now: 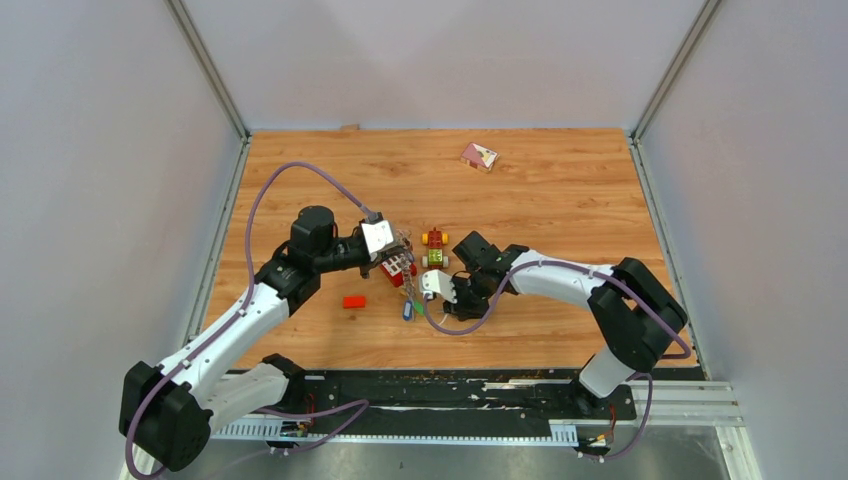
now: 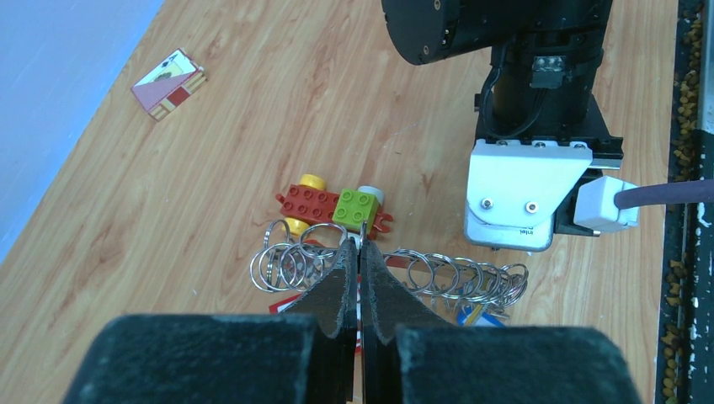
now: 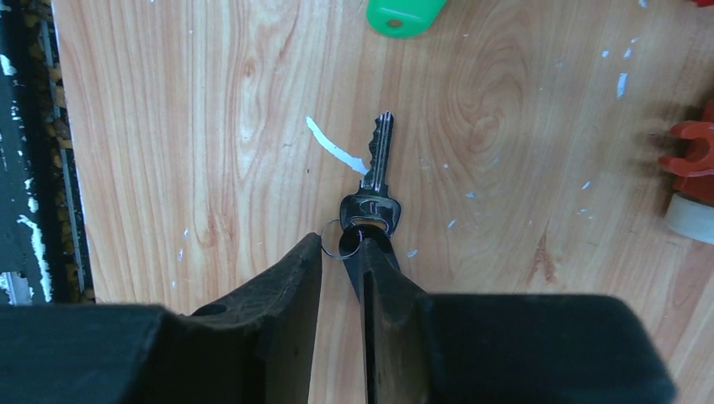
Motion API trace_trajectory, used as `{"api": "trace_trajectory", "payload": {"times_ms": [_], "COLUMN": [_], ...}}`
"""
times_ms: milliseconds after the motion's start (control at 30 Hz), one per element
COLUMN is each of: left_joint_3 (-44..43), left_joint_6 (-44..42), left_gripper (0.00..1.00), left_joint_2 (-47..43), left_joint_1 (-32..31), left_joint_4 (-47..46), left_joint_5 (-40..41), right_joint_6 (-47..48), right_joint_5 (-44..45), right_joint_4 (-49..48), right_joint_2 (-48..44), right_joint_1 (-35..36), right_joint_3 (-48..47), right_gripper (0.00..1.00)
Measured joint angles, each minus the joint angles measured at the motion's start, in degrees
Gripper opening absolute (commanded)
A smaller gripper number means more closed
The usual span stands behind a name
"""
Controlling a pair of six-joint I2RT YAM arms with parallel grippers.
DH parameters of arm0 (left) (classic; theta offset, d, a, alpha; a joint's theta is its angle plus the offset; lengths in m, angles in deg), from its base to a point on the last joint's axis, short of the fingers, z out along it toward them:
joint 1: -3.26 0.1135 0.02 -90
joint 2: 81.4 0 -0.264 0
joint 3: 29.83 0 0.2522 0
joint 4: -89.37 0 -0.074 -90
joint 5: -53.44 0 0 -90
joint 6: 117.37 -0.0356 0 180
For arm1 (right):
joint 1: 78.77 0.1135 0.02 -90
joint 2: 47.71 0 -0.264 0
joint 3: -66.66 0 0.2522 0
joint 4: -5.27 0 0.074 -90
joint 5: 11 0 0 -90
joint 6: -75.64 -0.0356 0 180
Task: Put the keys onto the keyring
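Observation:
The keyring (image 2: 438,273) is a thin wire strung with many small silver rings, held above the table by my left gripper (image 2: 359,244), whose jaws are shut on the wire. It shows in the top view as a grey cluster (image 1: 404,260) at my left gripper (image 1: 397,250). One key (image 3: 379,168) with a dark head lies flat on the wood. Its small split ring (image 3: 339,238) sits between the tips of my right gripper (image 3: 341,244), which stand a little apart. Blue (image 1: 407,311) and green (image 1: 419,307) key heads lie beside my right gripper (image 1: 443,297).
A red-and-yellow toy car (image 1: 434,248) stands just right of the keyring. A red brick (image 1: 354,301) lies to the left, and a red-and-white block (image 1: 398,268) sits under the ring. A pink card box (image 1: 479,156) lies at the back. A green key head (image 3: 404,13) lies ahead of the key.

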Motion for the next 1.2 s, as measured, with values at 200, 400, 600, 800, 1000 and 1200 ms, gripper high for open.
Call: {"api": "trace_trajectory", "payload": {"times_ms": [200, 400, 600, 800, 1000, 1200], "left_joint_3": [0.0, 0.0, 0.0, 0.0, 0.0, 0.0], "left_joint_6": [-0.2, -0.24, -0.37, -1.53, -1.66, -1.62], "left_gripper": [0.0, 0.0, 0.0, 0.0, 0.0, 0.0], "left_joint_2": [0.0, 0.0, 0.0, 0.02, 0.02, 0.02], "left_joint_1": [0.02, 0.02, 0.02, 0.11, 1.53, 2.69], "left_joint_4": [-0.02, 0.0, 0.0, 0.04, 0.07, 0.07], "left_joint_5": [0.22, 0.28, 0.31, 0.26, -0.72, -1.75], "right_joint_6": [0.0, -0.04, -0.07, 2.14, 6.95, 11.06], "right_joint_5": [1.73, 2.51, 1.81, -0.79, -1.22, -0.2], "right_joint_4": [-1.55, -1.77, -1.05, -0.7, -2.08, -3.67], "right_joint_2": [0.0, -0.39, -2.71, -6.71, -8.61, -8.61], "right_joint_1": [0.02, -0.48, -3.98, -5.09, -3.48, -0.81], "right_joint_3": [0.04, 0.92, 0.96, 1.88, 3.1, 3.85], "right_gripper": [0.08, 0.04, 0.09, 0.3, 0.32, 0.32]}}
